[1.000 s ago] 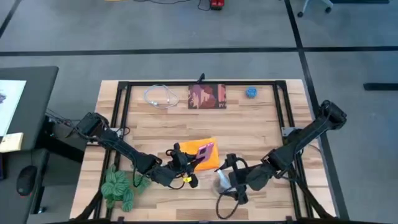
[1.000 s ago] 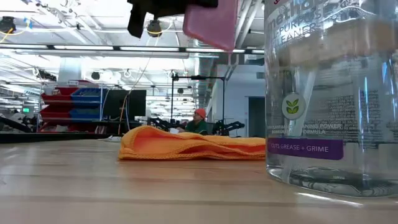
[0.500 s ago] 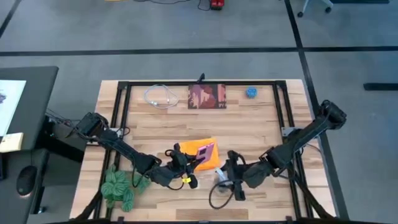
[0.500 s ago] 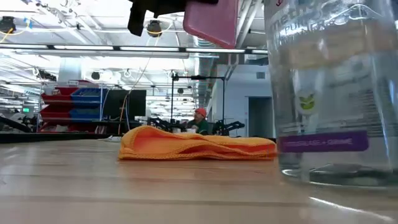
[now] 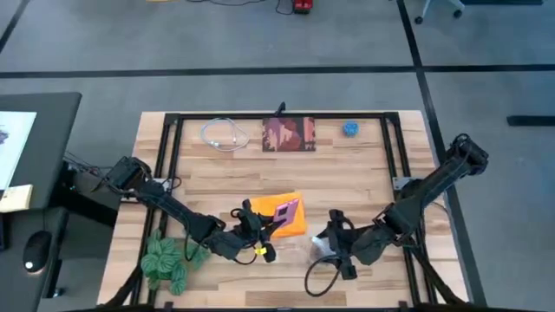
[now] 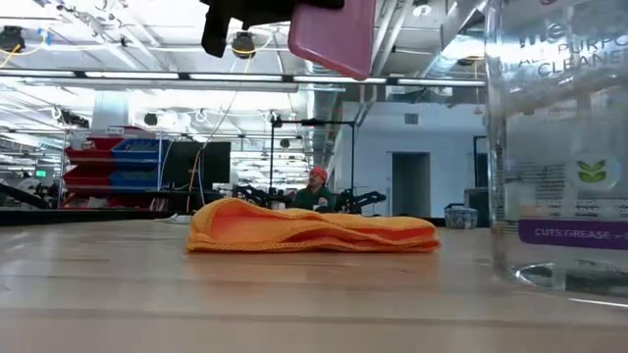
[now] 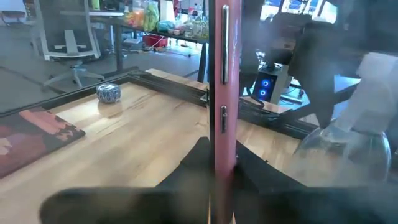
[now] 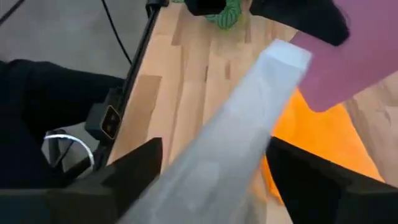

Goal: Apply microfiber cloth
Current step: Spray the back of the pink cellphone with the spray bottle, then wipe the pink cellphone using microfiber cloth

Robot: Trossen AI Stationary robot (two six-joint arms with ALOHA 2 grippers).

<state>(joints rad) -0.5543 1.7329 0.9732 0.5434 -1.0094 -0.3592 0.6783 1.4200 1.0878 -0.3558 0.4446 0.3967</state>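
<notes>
Spray bottle point(image 5: 323, 249) farther right, still on the worktop.

Right gripper point(image 5: 332, 247) with its clear cleaner bottle point(image 5: 323, 249) has shifted toward 3 o'clock along the near edge of the worktop point(image 5: 364, 182), away from the microfiber cloth point(image 5: 282, 214). In the low view the bottle point(image 6: 559, 147) has slid to the frame's 3 o'clock side, now partly cut off, opening a clear gap beside the cloth's end. Right arm's elbow swung outward slightly.
</notes>
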